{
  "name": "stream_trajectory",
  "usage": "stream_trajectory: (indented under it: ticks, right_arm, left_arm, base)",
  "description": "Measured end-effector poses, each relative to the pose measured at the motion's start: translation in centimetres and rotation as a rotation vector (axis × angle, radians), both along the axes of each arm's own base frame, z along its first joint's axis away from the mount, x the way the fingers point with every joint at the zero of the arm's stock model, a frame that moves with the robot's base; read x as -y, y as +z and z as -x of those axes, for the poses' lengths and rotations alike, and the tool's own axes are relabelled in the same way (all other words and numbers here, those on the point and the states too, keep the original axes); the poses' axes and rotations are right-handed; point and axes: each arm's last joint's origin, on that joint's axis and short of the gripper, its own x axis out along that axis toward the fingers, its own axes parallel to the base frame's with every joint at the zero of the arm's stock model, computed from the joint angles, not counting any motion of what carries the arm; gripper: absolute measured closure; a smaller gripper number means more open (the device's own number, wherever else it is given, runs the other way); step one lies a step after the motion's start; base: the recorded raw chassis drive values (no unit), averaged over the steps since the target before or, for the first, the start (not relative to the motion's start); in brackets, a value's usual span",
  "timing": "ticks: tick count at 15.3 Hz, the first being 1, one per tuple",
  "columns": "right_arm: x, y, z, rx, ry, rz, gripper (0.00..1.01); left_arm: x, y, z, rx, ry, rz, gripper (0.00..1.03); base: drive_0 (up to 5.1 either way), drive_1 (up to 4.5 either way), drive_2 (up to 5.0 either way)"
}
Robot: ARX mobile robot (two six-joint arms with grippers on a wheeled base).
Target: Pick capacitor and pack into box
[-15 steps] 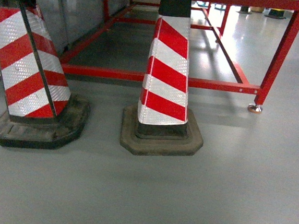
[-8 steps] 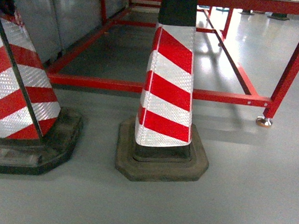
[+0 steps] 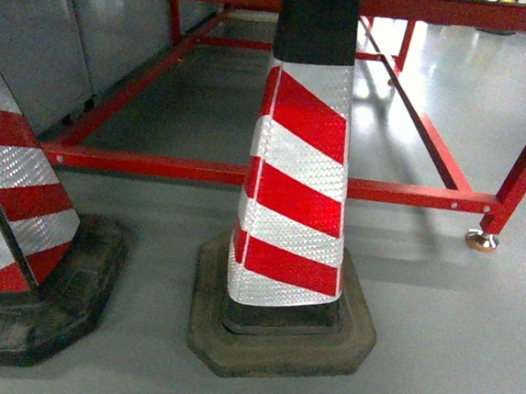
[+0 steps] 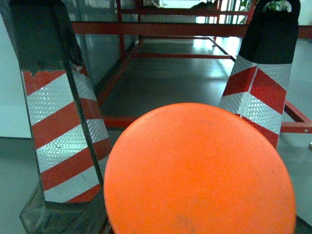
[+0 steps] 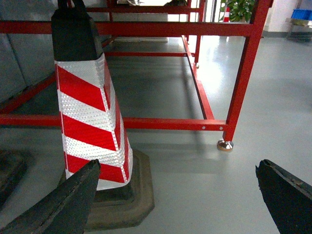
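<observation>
With the right gripper (image 5: 178, 195) jaws spread wide and empty, the left's hidden behind an orange disc (image 4: 200, 170), and no box in view, the base risks clipping the red-and-white striped traffic cone (image 3: 296, 191).

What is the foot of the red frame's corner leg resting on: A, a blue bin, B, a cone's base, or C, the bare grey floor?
C: in the head view the frame's foot sits on the grey floor, clear to the right of the cone and its base.
</observation>
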Motion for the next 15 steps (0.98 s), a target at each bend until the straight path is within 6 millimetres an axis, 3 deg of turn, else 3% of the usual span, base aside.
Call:
stream_trajectory:
  ticks: [15]
  right_arm:
    - [0.0,0.03,0.01,0.004,0.001,0.001,0.03]
  left_arm:
    - [-0.01,0.01,0.0,0.002,0.002,0.002,0.59]
  base:
    - [0.0,0.0,0.0]
